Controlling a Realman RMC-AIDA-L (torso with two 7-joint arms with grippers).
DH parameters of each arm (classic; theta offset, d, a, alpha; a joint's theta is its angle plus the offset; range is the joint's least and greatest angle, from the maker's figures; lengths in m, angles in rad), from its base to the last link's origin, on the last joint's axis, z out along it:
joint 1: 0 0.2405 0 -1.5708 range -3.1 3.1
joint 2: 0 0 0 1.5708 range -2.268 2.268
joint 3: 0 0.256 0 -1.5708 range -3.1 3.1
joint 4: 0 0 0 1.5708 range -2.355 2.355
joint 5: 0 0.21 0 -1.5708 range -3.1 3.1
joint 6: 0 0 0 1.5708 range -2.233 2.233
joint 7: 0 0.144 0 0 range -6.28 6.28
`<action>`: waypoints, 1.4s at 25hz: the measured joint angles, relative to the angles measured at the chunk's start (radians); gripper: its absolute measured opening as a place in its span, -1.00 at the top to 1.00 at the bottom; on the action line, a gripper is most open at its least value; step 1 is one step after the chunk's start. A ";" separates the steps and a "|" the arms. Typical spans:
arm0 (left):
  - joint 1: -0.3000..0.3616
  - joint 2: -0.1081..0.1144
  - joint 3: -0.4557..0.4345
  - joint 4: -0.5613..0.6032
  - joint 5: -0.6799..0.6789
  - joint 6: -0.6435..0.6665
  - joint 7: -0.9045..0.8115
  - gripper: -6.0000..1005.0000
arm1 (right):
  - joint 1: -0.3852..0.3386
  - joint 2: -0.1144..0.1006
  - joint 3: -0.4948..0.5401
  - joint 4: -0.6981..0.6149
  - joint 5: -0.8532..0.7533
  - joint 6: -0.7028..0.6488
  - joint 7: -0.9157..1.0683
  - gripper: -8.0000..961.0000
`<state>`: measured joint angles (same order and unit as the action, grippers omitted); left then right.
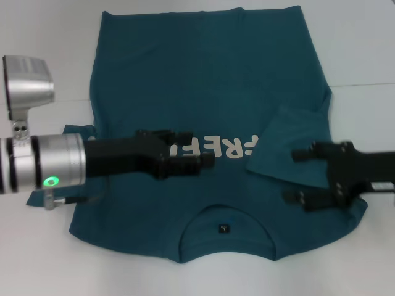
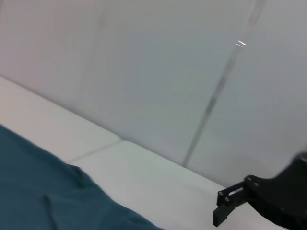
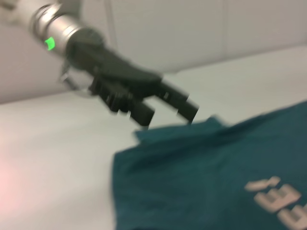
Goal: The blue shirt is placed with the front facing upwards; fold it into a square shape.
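The blue shirt (image 1: 203, 74) lies flat on the white table, collar nearest me, with its white lettering (image 1: 231, 148) and small neck label (image 1: 224, 229) showing. The sleeve (image 1: 290, 139) on my right side is folded inward onto the chest. My left gripper (image 1: 200, 148) hovers open over the middle of the chest, holding nothing; the right wrist view shows this gripper (image 3: 168, 117) raised above the shirt's (image 3: 206, 182) edge. Over the folded sleeve and shoulder my right gripper (image 1: 290, 176) stands open, jaws wide apart and empty. The shirt (image 2: 38, 191) also shows in the left wrist view.
The white table (image 1: 364, 55) surrounds the shirt on all sides. A pale wall (image 2: 144, 72) rises behind the table. The other sleeve (image 1: 83, 131) peeks out behind my left arm's silver wrist (image 1: 49, 163).
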<state>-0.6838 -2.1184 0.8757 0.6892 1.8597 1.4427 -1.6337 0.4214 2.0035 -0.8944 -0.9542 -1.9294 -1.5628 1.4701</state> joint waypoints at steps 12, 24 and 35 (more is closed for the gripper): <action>0.043 0.019 -0.089 0.217 0.343 0.088 -0.286 -0.66 | -0.016 0.013 0.214 -0.116 -0.145 -0.319 0.089 -0.97; 0.052 0.016 -0.103 0.353 0.524 0.040 -0.529 -0.65 | -0.019 0.032 0.271 -0.122 -0.182 -0.240 0.080 -0.97; 0.043 0.026 -0.116 0.401 0.597 -0.033 -0.778 -0.65 | -0.023 0.066 0.271 -0.124 -0.181 -0.242 -0.001 -0.97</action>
<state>-0.6410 -2.0926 0.7602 1.0902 2.4562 1.4098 -2.4112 0.3988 2.0693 -0.6232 -1.0783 -2.1107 -1.8052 1.4687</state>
